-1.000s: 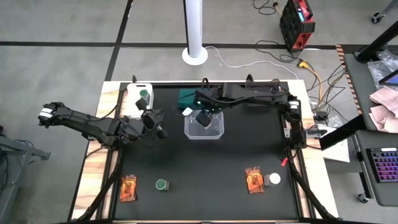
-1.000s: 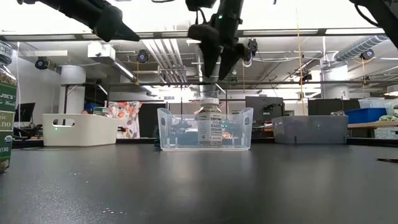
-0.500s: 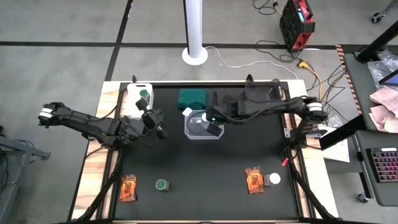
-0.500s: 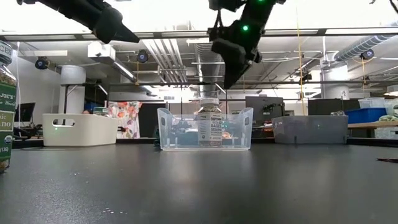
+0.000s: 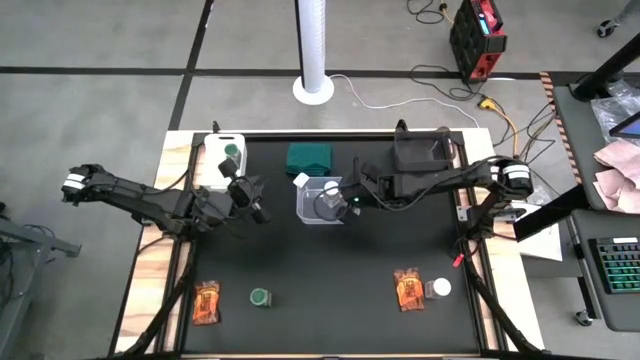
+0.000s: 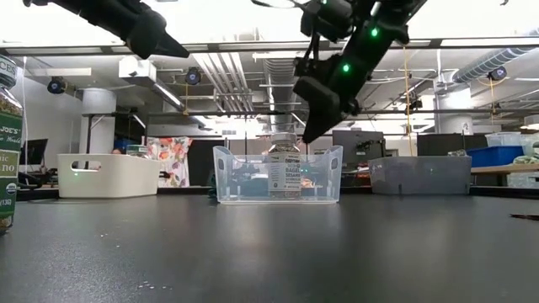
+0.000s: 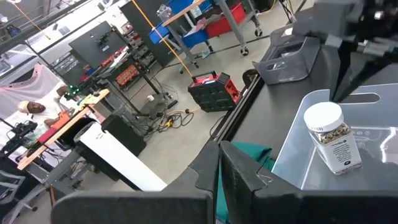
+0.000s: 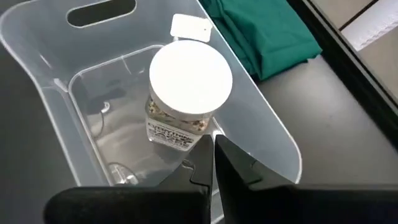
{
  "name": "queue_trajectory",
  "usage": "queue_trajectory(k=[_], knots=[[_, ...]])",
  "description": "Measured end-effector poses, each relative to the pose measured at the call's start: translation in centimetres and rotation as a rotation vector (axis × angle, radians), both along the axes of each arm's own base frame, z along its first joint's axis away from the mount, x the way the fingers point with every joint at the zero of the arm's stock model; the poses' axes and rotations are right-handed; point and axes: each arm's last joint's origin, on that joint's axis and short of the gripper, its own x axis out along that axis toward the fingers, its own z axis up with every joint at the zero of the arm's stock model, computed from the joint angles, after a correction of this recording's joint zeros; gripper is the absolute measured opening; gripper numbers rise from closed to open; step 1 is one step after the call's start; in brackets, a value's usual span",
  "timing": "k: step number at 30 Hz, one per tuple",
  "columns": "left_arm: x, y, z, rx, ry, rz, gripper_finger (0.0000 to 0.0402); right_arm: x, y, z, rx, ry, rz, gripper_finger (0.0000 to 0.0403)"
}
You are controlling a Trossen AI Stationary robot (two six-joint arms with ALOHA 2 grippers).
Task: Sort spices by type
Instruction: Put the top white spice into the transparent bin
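Currently: One White-Lidded Jar Binned, Both Jaws Closed on Nothing

Item: white-lidded jar (image 8: 189, 93), clear glass, pale seeds inside, printed label on its side. It stands upright in the clear bin (image 5: 306, 213) at the table's far middle, beside the dark green cloth (image 5: 311, 156).

My right gripper (image 5: 352, 209) hangs above the bin's right edge, fingers pressed together and empty. My left gripper (image 5: 262, 213) hovers to the bin's left, also closed, holding nothing.

High view: a green-lidded jar (image 5: 260, 297) and an orange-red packet (image 5: 206, 301) at the near left; a second packet (image 5: 408, 289) with a second white-lidded jar (image 5: 440, 288) just beside it at the near right; another green-lidded jar (image 5: 231, 150) in the white tray (image 5: 210, 153) at the far left.

Low view only: the binned jar's label face on, seen through the bin wall.
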Motion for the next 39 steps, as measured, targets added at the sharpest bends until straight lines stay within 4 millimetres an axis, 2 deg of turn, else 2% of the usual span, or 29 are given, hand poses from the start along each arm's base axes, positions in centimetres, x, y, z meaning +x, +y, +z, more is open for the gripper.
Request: queue_trajectory(k=[8, 39], knots=[[0.0, 0.0, 0.0, 0.0, -0.002, 0.0, 0.0, 0.4, -0.2, -1.5, -0.03, 0.025, -0.017, 0.0009], [0.0, 0.0, 0.0, 0.0, 0.0, -0.001, 0.0, 1.2, 0.6, -1.4, -0.017, -0.029, 0.057, 0.0009]])
